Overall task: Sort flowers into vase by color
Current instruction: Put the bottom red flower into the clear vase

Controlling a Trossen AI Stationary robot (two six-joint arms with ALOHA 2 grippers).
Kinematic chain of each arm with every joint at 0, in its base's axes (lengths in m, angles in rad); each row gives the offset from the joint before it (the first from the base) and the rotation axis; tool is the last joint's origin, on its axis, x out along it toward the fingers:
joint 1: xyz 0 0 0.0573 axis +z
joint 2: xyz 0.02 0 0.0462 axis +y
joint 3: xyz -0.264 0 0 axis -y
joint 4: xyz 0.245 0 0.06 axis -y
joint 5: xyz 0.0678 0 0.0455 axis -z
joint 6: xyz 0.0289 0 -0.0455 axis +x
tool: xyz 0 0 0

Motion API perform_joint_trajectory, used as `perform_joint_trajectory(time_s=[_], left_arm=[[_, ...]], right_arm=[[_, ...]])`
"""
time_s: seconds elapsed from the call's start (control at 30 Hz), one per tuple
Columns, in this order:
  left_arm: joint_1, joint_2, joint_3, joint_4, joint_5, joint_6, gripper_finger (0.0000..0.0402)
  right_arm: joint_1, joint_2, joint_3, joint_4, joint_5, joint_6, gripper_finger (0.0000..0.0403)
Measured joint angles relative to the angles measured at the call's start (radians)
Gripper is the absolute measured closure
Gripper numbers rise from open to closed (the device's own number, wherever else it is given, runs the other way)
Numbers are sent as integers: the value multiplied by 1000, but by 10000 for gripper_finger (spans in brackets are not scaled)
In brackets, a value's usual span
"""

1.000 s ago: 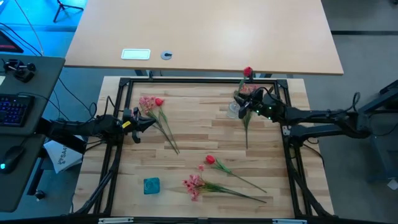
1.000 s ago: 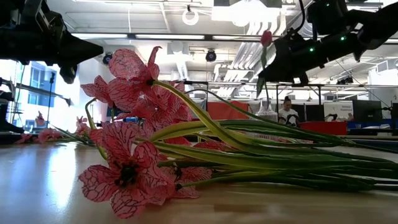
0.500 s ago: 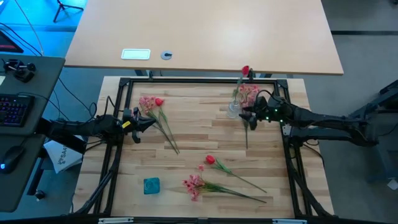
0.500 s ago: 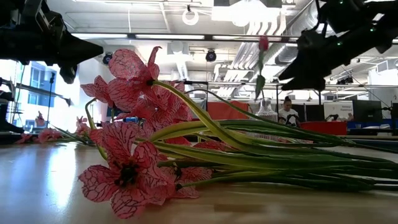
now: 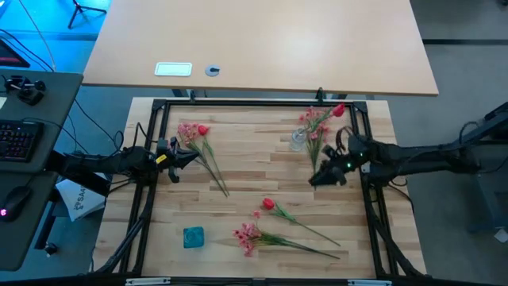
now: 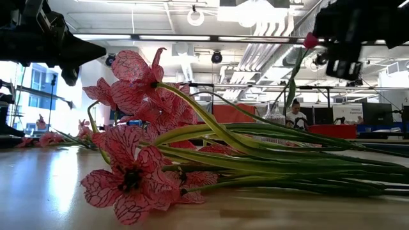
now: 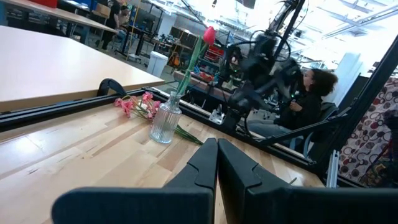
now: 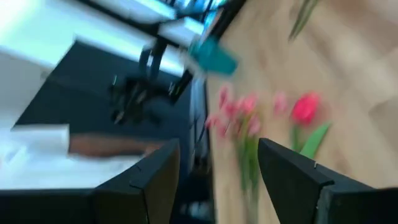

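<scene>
A clear ribbed glass vase (image 5: 298, 141) (image 7: 165, 121) stands near the table's far right corner. A red-budded flower (image 5: 339, 110) (image 7: 208, 34) (image 6: 310, 40) stands in it by its stem, leaning on the rim. A pink spray (image 5: 313, 119) (image 7: 137, 104) lies beside the vase. My right gripper (image 5: 317, 178) (image 8: 214, 180) is open, on the near side of the vase, holding nothing. My left gripper (image 5: 187, 156) (image 7: 216, 163) is shut and empty at the left, beside a pink spray (image 5: 188, 131) and a red bud (image 5: 204, 129). Another red flower (image 5: 268, 204) and another pink spray (image 5: 246, 236) lie near the near edge.
A small teal object (image 5: 193, 237) sits on the table near the near left corner. A black frame (image 5: 238, 102) runs around the wooden tabletop. In the left wrist view a person (image 7: 311, 93) sits beyond the table's right side, behind my right arm (image 7: 261, 59).
My right gripper has let go of the red flower and drawn back from above the vase toward the table's near edge. The flower, held upright over the vase a second ago, now stands in it, its bud tipped toward the right.
</scene>
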Motion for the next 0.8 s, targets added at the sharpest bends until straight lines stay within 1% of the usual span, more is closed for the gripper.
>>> perform_joint_trajectory(time_s=[0.1, 0.3, 0.4, 0.5, 0.6, 0.7, 0.73, 0.8], left_arm=[[0, 0, 0, 0, 0, 0, 401], [0, 0, 0, 0, 0, 0, 401], [0, 0, 0, 0, 0, 0, 402], [0, 0, 0, 0, 0, 0, 401], [0, 0, 0, 0, 0, 0, 402], [0, 0, 0, 0, 0, 0, 402], [0, 0, 0, 0, 0, 0, 402], [0, 0, 0, 0, 0, 0, 401]], right_arm=[[129, 11, 0, -2, 23, 70, 192], [369, 57, 0, 15, 123, 228, 192], [465, 117, 0, 63, 169, 323, 192], [548, 207, 8, 161, 233, 434, 192], [610, 324, 91, 180, 279, 470, 192], [634, 463, 235, 159, 281, 455, 192], [634, 514, 293, 126, 280, 441, 192], [628, 608, 418, 3, 265, 409, 192]])
